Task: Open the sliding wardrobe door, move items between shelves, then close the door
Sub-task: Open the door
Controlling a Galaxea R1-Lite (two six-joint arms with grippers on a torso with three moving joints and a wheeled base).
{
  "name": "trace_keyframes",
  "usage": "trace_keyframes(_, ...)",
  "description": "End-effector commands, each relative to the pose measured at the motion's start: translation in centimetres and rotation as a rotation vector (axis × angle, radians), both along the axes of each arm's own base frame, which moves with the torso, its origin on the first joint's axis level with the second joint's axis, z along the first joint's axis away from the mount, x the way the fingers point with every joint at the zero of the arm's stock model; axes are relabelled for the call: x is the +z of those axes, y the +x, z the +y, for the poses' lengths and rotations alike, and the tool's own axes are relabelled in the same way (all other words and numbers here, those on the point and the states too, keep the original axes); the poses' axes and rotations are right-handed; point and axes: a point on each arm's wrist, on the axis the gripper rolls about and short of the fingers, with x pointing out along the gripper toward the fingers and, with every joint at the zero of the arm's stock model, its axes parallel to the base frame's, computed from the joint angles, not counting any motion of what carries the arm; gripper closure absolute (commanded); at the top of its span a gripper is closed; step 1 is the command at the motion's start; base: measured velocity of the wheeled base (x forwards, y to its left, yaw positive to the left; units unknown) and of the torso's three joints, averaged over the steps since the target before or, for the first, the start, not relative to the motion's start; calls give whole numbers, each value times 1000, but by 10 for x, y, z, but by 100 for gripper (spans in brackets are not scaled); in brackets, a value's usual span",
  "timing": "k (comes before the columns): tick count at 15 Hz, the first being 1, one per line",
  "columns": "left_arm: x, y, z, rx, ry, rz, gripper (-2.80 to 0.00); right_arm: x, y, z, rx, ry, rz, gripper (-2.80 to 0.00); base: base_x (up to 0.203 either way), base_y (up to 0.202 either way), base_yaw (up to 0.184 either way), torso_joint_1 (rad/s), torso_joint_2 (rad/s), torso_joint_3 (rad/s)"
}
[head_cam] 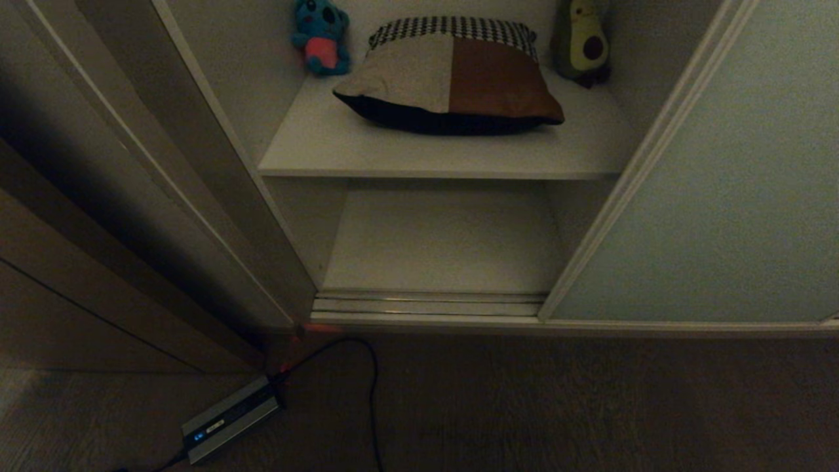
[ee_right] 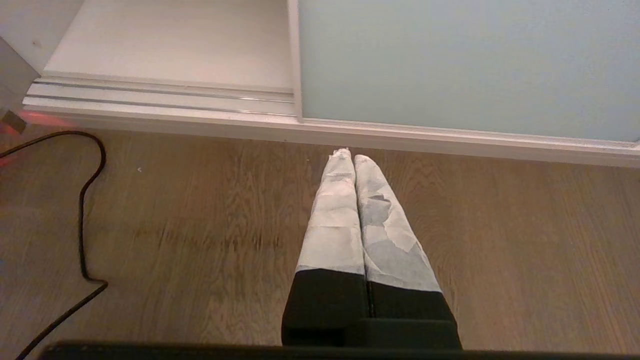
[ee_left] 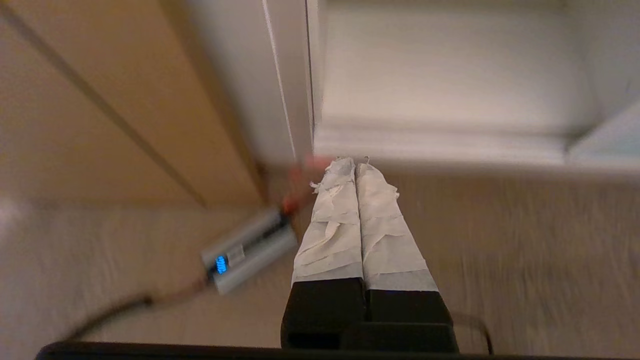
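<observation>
Low on my left in the head view I see a grey power brick (head_cam: 229,417) lying on the wooden floor (head_cam: 557,406), a small blue light glowing at its near end. A black cable (head_cam: 367,380) loops away from it across the boards toward the bottom edge. A faint red glow (head_cam: 303,331) sits at the foot of the brown wood panelling (head_cam: 78,275) filling the left side. At the top of the frame I make out a blue plush toy (head_cam: 321,36) with a pink belly, and an avocado plush (head_cam: 585,40) at upper right.
</observation>
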Motion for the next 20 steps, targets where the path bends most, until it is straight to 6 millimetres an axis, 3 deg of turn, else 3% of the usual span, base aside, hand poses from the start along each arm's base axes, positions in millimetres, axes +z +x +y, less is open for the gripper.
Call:
trace_keyframes(1, -34, -18, -3, 12, 1, -21, 0, -1, 0, 0, 0, 0, 4, 0, 0, 0, 0, 0, 0, 0)
trace_keyframes(4, -60, -9, -2, -29, 23, 35, 0, -1, 0, 0, 0, 0, 3, 0, 0, 0, 0, 0, 0, 0)
trace_keyframes(6, -73, -15, -1, -84, 70, 12, 0, -1, 0, 0, 0, 0, 4, 0, 0, 0, 0, 0, 0, 0)
trace_keyframes(8, -103, -19, -1, -97, 107, 21, 0, -1, 0, 0, 0, 0, 4, 0, 0, 0, 0, 0, 0, 0)
trace_keyframes(10, -120, -25, -1, -86, 100, -25, 0, -1, 0, 0, 0, 0, 4, 0, 0, 0, 0, 0, 0, 0)
trace_keyframes(15, -130, -21, 2, 20, -34, -59, 0, -1, 0, 0, 0, 0, 3, 0, 0, 0, 0, 0, 0, 0)
trace_keyframes(20, -135, -23, 2, 14, 71, 26, 0, -1, 0, 0, 0, 0, 4, 0, 0, 0, 0, 0, 0, 0)
